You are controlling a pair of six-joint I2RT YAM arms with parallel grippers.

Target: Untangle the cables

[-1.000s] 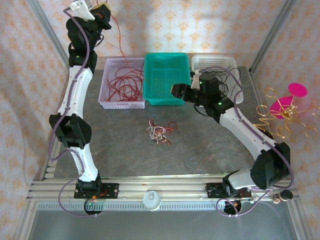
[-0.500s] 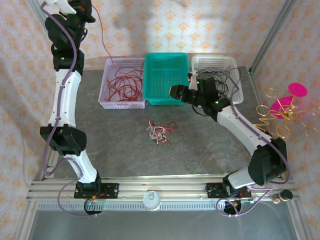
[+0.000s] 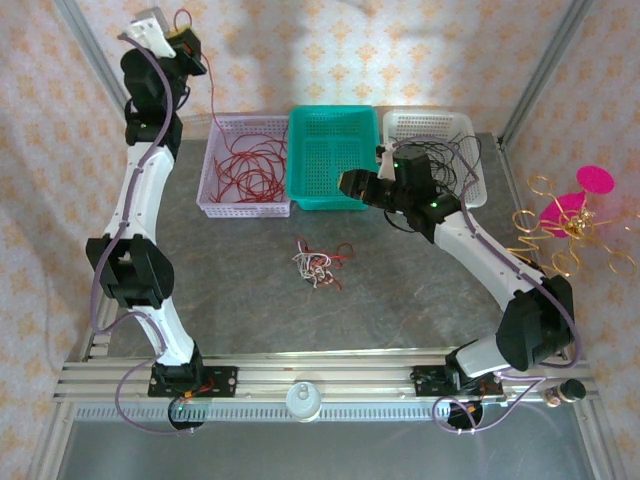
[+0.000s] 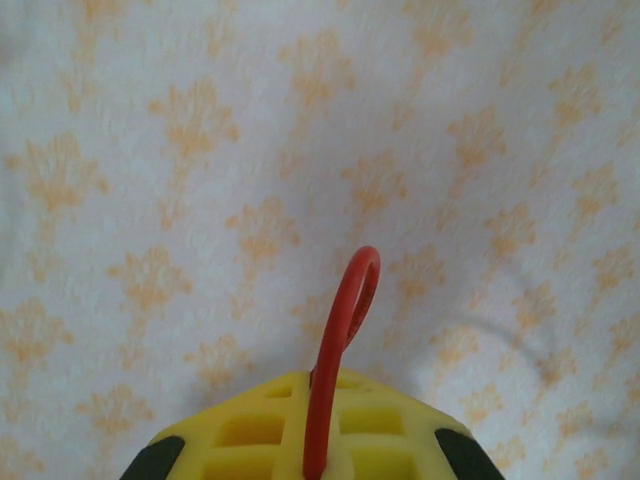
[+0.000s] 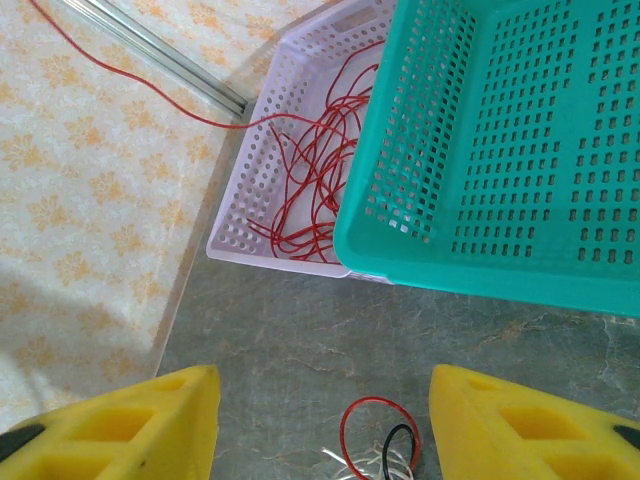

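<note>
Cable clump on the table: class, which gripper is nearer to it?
Right. The right gripper hovers open just behind the clump; the left gripper is raised far off at back left, clamping a red cable.

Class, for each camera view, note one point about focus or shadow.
Top external: the cable clump small but distinct, a soft shadow on the back wall. Left wrist: the red cable in the left pincer is crisp, a faint curved shadow on the wallpaper. Right wrist: the right pincer shows soft-edged fingers, the teal basket sharp.
</note>
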